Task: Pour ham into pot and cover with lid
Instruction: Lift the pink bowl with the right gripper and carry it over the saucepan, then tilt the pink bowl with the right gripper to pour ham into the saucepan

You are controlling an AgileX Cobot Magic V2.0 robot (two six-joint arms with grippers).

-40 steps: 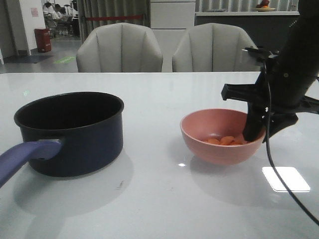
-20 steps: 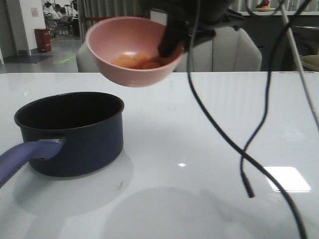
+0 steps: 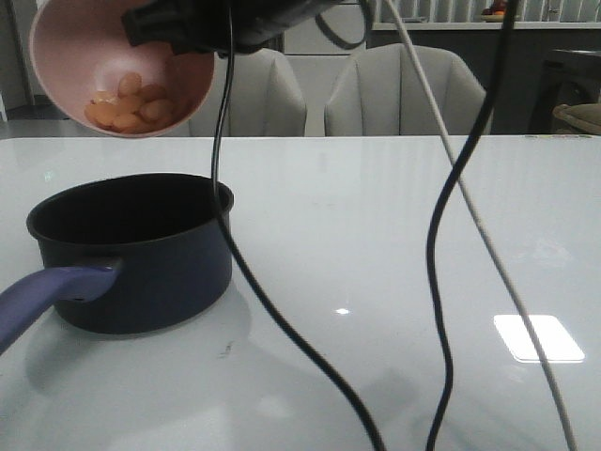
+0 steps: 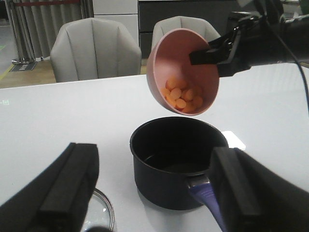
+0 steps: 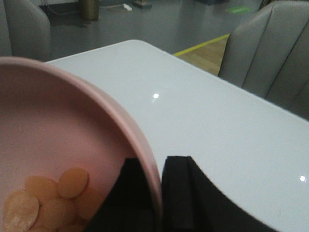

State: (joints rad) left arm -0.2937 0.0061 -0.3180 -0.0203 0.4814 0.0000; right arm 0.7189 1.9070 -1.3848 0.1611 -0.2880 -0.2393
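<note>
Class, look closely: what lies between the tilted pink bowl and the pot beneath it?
Only air between bowl and pot; the left wrist view shows it.

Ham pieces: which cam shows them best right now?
Left wrist view: the ham lies in full sight inside the tilted pink bowl, above the pot. Front view shows it smaller, near the frame's corner. Right wrist view crops it at the picture's edge.

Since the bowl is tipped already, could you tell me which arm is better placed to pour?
Right: its fingers pinch the bowl rim, ham above the pot.
</note>
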